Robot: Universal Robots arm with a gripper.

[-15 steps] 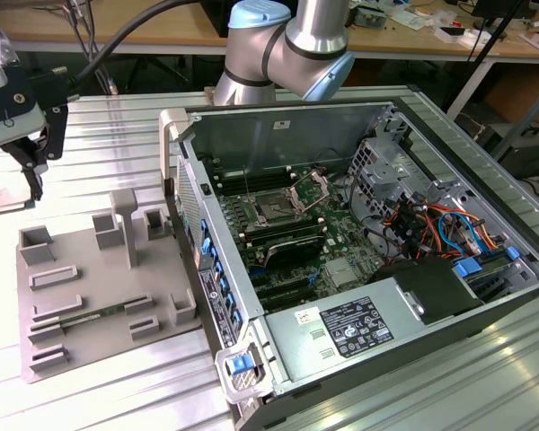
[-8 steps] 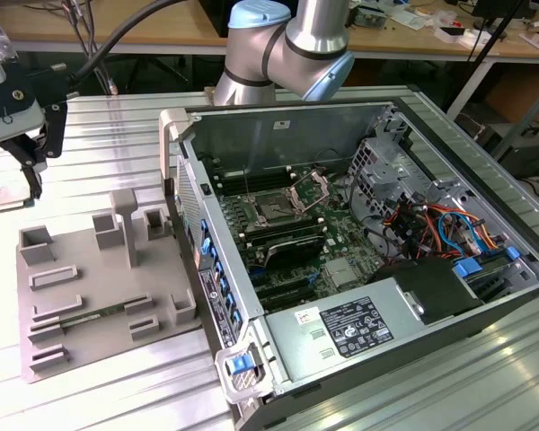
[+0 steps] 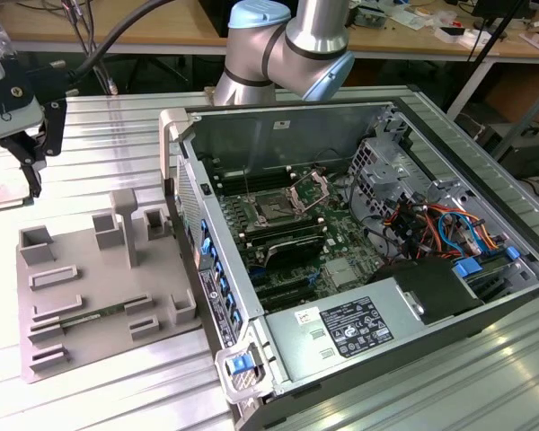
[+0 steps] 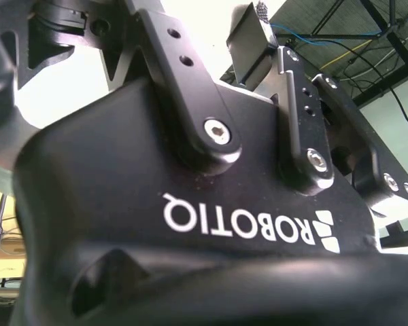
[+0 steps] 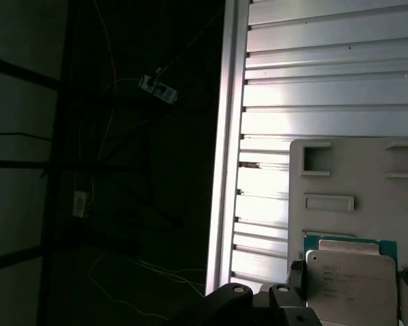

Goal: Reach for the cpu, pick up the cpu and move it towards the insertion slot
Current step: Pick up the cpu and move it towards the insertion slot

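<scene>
Slatted table (image 3: 117, 117): gripper (image 3: 33, 180), pinching cpu (image 5: 350, 282), hangs over its slats; slot (image 3: 277, 212) lies well off toward exterior view's right, inside case (image 3: 278, 126).

Open computer case (image 3: 278, 135) on a slatted metal table (image 3: 99, 121), grey fixture plate (image 3: 83, 262) just beside it
</scene>
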